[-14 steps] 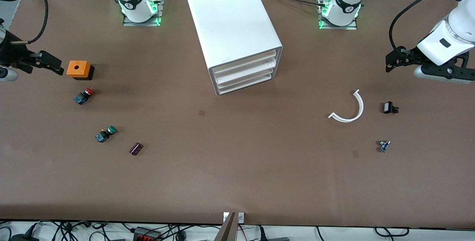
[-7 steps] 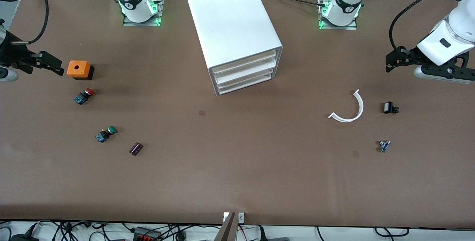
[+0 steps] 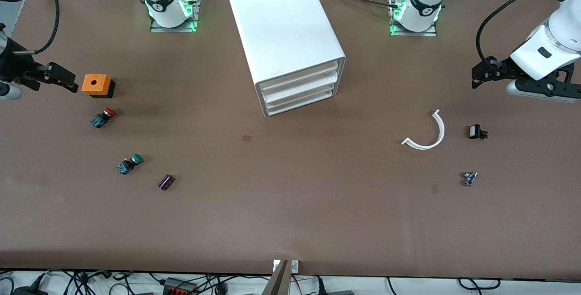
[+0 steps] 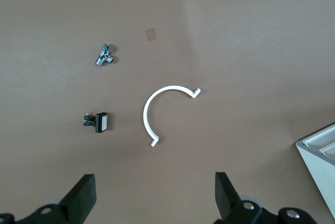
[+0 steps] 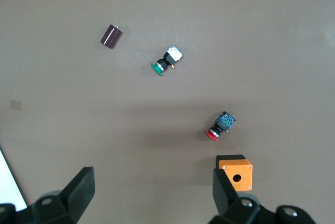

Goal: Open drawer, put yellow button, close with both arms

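Right end effector (image 5: 153, 185) barely displaced; drawer (image 3: 297, 76) white, flush.

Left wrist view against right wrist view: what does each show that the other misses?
Only the left wrist view: a white curved plastic strip, a small black switch with a white face, a small metal fitting.
Only the right wrist view: an orange box with a round hole, a red-capped button, a green-capped button, a dark maroon cylinder.
Both: the brown table, a white cabinet corner; no yellow button.

2 push-buttons (1 red (image 3: 103, 117), 1 green (image 3: 129, 163)), 1 cabinet (image 3: 286, 36), 3 drawers, 1 orange box (image 3: 96, 85).
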Robot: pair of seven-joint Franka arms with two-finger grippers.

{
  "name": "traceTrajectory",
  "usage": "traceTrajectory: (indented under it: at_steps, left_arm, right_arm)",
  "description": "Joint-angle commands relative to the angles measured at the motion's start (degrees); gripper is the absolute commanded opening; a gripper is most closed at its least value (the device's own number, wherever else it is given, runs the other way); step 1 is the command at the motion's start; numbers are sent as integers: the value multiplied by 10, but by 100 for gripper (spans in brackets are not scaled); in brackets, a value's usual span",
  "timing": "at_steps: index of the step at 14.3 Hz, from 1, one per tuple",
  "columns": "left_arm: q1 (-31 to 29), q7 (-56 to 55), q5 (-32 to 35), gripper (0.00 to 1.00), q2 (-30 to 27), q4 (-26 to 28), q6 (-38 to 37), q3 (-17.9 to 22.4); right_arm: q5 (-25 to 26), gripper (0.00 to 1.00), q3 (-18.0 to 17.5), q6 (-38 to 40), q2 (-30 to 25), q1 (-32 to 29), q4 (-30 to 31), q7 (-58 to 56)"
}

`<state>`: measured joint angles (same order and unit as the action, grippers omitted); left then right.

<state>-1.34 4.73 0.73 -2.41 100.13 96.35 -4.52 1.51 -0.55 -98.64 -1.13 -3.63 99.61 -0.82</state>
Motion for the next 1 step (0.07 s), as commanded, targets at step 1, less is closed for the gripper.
traceTrajectory:
  at_steps: [1]
  left_arm:
    - [0, -2, -12, 100, 2, -13, -13, 3]
  right_arm:
    - [6, 100, -2, -9, -15, -2, 15, -5]
